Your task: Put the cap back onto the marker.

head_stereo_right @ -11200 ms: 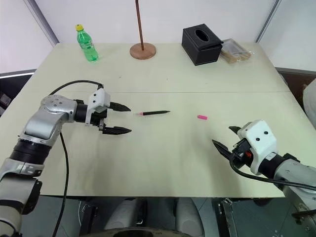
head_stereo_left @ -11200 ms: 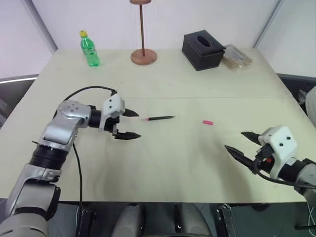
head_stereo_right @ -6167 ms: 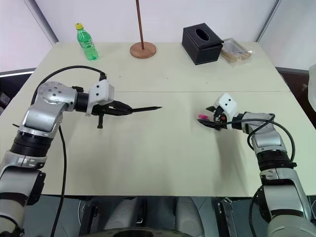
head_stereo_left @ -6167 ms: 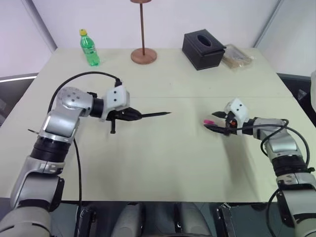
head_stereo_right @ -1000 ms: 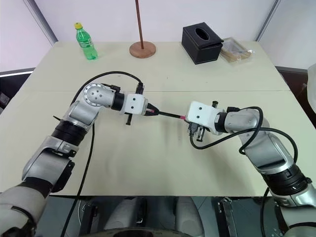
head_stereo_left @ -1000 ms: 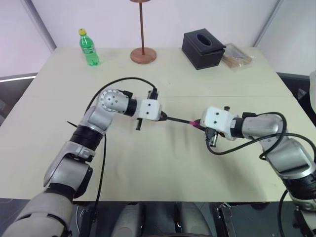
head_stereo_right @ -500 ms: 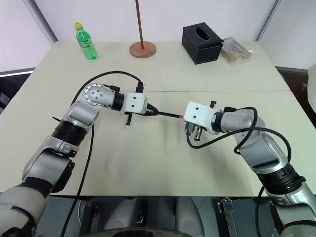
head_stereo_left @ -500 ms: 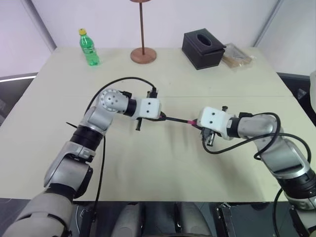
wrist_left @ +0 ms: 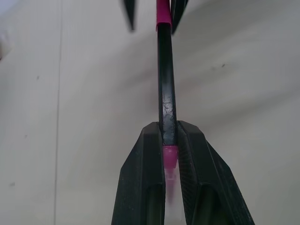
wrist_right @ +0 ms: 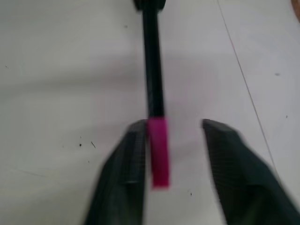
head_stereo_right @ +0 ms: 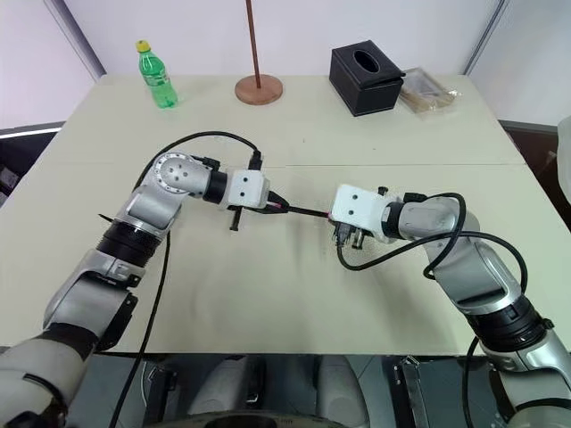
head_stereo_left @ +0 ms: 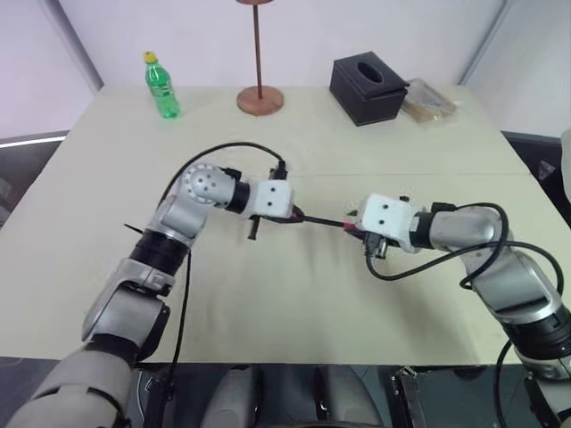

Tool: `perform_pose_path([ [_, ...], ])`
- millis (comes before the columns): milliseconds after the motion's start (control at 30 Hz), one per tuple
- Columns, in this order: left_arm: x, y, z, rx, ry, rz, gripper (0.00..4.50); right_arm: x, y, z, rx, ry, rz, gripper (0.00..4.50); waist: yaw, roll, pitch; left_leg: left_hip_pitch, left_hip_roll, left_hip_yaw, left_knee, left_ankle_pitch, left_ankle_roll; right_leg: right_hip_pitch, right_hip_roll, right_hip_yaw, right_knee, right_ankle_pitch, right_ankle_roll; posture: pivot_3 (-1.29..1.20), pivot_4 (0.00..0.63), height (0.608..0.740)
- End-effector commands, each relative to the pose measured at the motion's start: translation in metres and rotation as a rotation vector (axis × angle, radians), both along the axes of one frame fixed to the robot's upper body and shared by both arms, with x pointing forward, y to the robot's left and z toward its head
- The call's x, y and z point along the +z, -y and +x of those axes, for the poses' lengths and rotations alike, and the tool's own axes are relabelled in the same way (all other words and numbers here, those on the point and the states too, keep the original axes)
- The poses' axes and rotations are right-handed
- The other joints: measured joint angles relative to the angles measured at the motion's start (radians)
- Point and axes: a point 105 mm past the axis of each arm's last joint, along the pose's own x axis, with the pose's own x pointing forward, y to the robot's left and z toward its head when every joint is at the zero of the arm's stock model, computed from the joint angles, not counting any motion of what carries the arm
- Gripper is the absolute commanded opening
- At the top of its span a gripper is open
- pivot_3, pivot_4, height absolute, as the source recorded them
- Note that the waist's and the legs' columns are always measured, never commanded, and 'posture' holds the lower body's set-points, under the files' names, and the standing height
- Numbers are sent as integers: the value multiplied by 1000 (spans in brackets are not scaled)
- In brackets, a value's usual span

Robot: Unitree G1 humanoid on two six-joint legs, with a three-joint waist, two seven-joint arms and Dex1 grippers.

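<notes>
My left gripper (head_stereo_left: 294, 214) is shut on the thin black marker (head_stereo_left: 321, 219), holding it well above the table with its free end pointing toward my right gripper (head_stereo_left: 357, 230). The bright pink cap (wrist_right: 158, 150) sits on that end of the marker (wrist_right: 152, 70), in line with it. My right gripper (wrist_right: 173, 124) is open around the cap, which lies close against one finger and well apart from the other. In the left wrist view the marker (wrist_left: 165, 70) runs out from the shut left gripper (wrist_left: 169, 129) to the cap (wrist_left: 162, 11).
On the far side of the table (head_stereo_left: 268, 303) are a green bottle (head_stereo_left: 161, 86), a wooden stand with a round base (head_stereo_left: 260, 101), a black tissue box (head_stereo_left: 368, 89) and a clear packet (head_stereo_left: 428, 100). My left arm's black cable arcs over the table's middle.
My right gripper's fingers have spread apart from the cap, which stays on the marker's end. Both arms have kept their places.
</notes>
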Motion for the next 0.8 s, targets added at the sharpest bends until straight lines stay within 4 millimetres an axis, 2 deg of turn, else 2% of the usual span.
perform_pose_path([
  [33, 10, -5, -3, -1, 26, -19, 0, 16, 7, -1, -7, 65, -9, 3856, -1, 0, 0, 0, 0, 0, 0, 0, 0, 0, 0, 0, 0, 0, 0, 0, 150, 740],
  [67, 9, -8, -3, 8, 23, -14, 0, 17, 10, -1, -12, 65, -10, 4459, -1, 0, 0, 0, 0, 0, 0, 0, 0, 0, 0, 0, 0, 0, 0, 0, 150, 740],
  [200, 7, -22, -2, 44, 15, -2, 0, 20, 17, -7, -21, 45, -5, 4459, 0, 0, 0, 0, 0, 0, 0, 0, 0, 0, 0, 0, 0, 0, 0, 0, 150, 740],
  [433, 14, -30, -3, 105, -29, -50, 0, 26, 16, -20, -32, 18, 80, 4459, 1, 0, 0, 0, 0, 0, 0, 0, 0, 0, 0, 0, 0, 0, 0, 0, 150, 740],
  [567, 23, -35, -2, 249, -106, -186, 0, 26, 15, -28, -67, 7, 153, 4459, -1, 0, 0, 0, 0, 0, 0, 0, 0, 0, 0, 0, 0, 0, 0, 0, 150, 740],
  [800, -3, -62, -21, 580, -238, -281, 0, 16, 7, -40, -101, -25, 235, 4459, 0, 0, 0, 0, 1, -1, 0, 0, 0, 0, 0, 0, 0, 0, 0, 0, 150, 740],
])
